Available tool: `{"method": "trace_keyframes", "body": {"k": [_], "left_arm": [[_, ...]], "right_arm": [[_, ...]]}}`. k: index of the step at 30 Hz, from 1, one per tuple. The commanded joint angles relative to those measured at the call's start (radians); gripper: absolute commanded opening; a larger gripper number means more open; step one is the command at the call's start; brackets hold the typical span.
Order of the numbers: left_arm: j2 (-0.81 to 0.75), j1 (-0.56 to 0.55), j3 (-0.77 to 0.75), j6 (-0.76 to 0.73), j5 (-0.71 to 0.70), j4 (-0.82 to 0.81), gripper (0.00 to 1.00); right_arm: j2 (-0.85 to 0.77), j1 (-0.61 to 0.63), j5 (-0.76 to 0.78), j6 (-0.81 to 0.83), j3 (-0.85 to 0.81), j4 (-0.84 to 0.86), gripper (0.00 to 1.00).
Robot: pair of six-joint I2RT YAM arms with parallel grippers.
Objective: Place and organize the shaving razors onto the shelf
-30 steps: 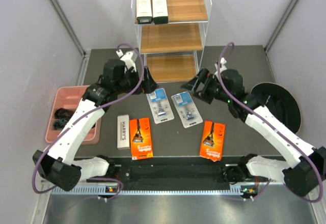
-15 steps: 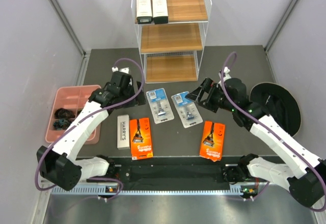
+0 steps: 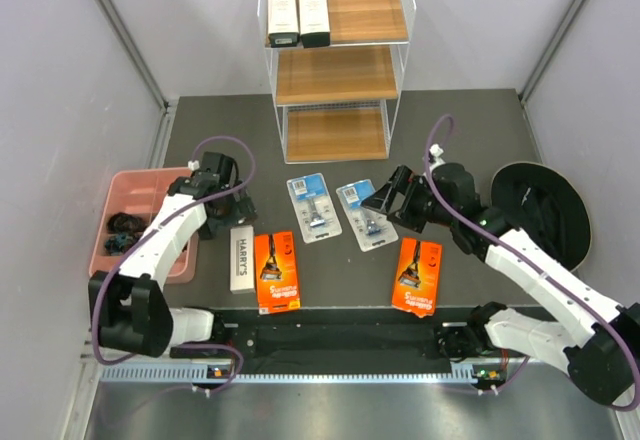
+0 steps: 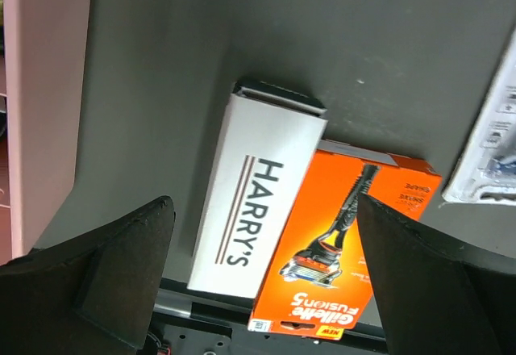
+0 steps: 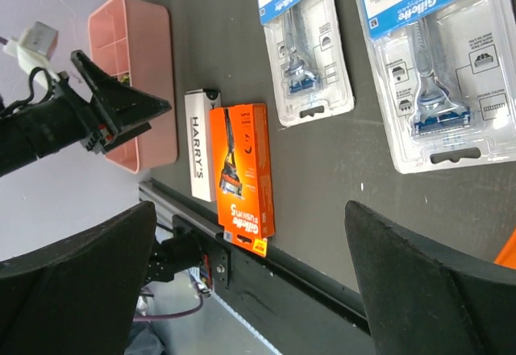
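Now my left gripper [image 4: 262, 203] hangs wide open and empty, with the HARRY'S box [image 3: 241, 257] directly beneath it. My right gripper [image 5: 250, 210] is also released, a blue blister pack [image 5: 435, 68] just ahead and below.

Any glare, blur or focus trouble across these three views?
Top external: evenly lit, sharp, only soft shadows on the dark grey tabletop. Left wrist: long white HARRY'S box crisp, lettering readable; pincer fingers dark, soft. Right wrist: blue-clear blister packs readable, no strong glare.
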State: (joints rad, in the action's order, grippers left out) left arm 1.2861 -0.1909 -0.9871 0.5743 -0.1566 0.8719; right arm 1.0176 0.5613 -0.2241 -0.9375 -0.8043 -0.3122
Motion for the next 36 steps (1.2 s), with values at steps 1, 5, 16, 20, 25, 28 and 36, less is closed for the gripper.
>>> {"method": "trace_keyframes", "body": {"k": [1,5,16,20,25,28,36], "left_arm": [[0.042,0.065,0.016,-0.024,0.084,-0.001,0.99],[0.085,0.071,0.021,-0.045,0.147,-0.010,0.99],[0.197,0.071,0.062,-0.056,0.189,-0.036,0.93],[0.206,0.074,0.073,-0.041,0.184,-0.065,0.89],[0.220,0.077,0.079,-0.028,0.192,-0.090,0.80],[0.232,0.084,0.080,-0.034,0.183,-0.091,0.77],[0.265,0.102,0.103,-0.039,0.131,-0.096,0.73]], "right_arm": [[0.006,0.009,-0.018,-0.012,0.014,0.068,0.99],[0.009,0.011,-0.024,-0.020,0.024,0.076,0.99],[0.012,0.012,-0.029,-0.029,0.047,0.093,0.99],[0.012,0.012,-0.032,-0.032,0.053,0.097,0.99],[0.013,0.012,-0.034,-0.035,0.059,0.097,0.99],[0.013,0.011,-0.034,-0.038,0.063,0.102,0.99],[0.021,0.012,-0.040,-0.044,0.071,0.111,0.99]]}}
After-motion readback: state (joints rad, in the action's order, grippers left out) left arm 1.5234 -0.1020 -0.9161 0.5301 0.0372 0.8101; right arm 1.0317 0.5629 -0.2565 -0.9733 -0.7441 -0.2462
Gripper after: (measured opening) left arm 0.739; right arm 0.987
